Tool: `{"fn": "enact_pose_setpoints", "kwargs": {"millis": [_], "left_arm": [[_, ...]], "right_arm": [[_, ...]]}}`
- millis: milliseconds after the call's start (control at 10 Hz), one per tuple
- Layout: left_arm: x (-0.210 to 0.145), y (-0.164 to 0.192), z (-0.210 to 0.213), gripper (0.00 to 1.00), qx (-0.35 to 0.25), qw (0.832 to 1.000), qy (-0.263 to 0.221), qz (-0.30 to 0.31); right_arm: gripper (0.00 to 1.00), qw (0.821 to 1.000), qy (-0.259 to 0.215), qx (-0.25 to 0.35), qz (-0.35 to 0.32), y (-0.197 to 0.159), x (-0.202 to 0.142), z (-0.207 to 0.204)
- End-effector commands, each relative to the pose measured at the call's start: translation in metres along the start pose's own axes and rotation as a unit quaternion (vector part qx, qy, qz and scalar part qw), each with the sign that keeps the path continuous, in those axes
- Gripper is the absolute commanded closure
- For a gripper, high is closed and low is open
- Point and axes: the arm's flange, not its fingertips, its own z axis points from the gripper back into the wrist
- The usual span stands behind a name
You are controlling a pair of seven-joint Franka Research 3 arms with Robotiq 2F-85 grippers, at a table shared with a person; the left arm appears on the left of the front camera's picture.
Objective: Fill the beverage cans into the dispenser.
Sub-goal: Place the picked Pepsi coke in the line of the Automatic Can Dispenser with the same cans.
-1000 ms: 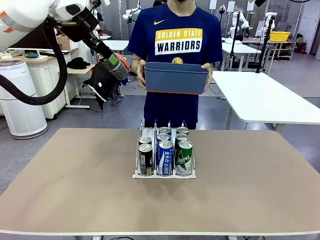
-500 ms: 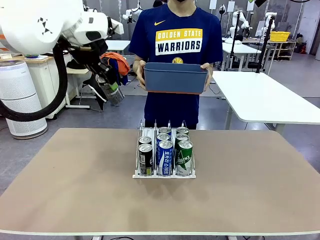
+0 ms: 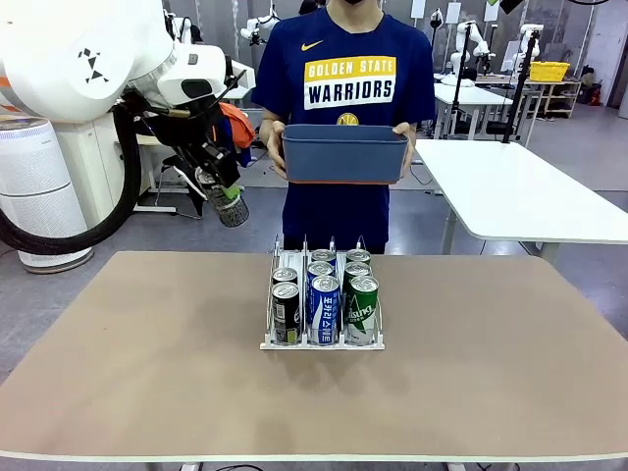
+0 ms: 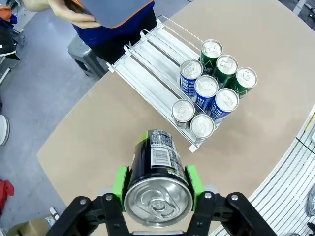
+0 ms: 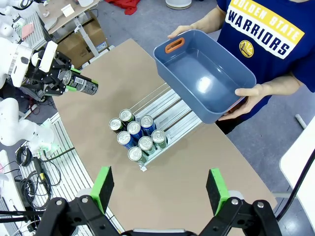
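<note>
bright, even light; sharp, wide-angle

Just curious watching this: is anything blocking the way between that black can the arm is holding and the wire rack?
Nothing visible does. The left end effector holds the can above bare table, beside the rack.

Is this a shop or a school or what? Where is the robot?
It looks like a robot lab, not a shop. More white robot arms stand on white tables behind the person, the floor is plain grey, and an air purifier sits by a desk.
</note>
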Motion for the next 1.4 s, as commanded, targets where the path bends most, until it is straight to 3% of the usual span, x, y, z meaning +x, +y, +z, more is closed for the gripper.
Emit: {"fn": "enact_pose_setpoints", "kwargs": {"millis": [0, 200, 300, 600, 900, 1100, 1300], "left_arm": [[0.003, 0.005, 0.003, 0.42, 0.014, 1.0, -0.01, 0.001], [0.011, -0.008, -0.008, 0.42, 0.014, 1.0, -0.006, 0.022], [0.017, -0.029, -0.022, 0.42, 0.002, 0.999, -0.016, 0.037], [0.01, -0.103, -0.054, 0.42, 0.028, 0.996, 0.016, 0.085], [-0.014, -0.159, -0.066, 0.42, -0.013, 0.996, 0.054, 0.068], [-0.034, -0.177, -0.087, 0.42, -0.012, 0.995, 0.082, 0.053], [-0.041, -0.171, -0.106, 0.42, -0.013, 0.995, 0.085, 0.05]], "right_arm": [[0.0, 1.0, 0.001, 0.002, -0.004, 0.001, -0.001, 0.0], [0.0, 1.0, 0.001, 0.002, -0.004, 0.001, -0.001, 0.0], [0.0, 1.0, 0.001, 0.002, -0.004, 0.001, -0.001, 0.0], [0.0, 1.0, 0.001, 0.002, -0.004, 0.001, -0.001, 0.0], [0.0, 1.0, 0.001, 0.002, -0.004, 0.001, -0.001, 0.0], [0.0, 1.0, 0.001, 0.002, -0.004, 0.001, -0.001, 0.0], [0.0, 1.0, 0.001, 0.002, -0.004, 0.001, -0.001, 0.0]]}}
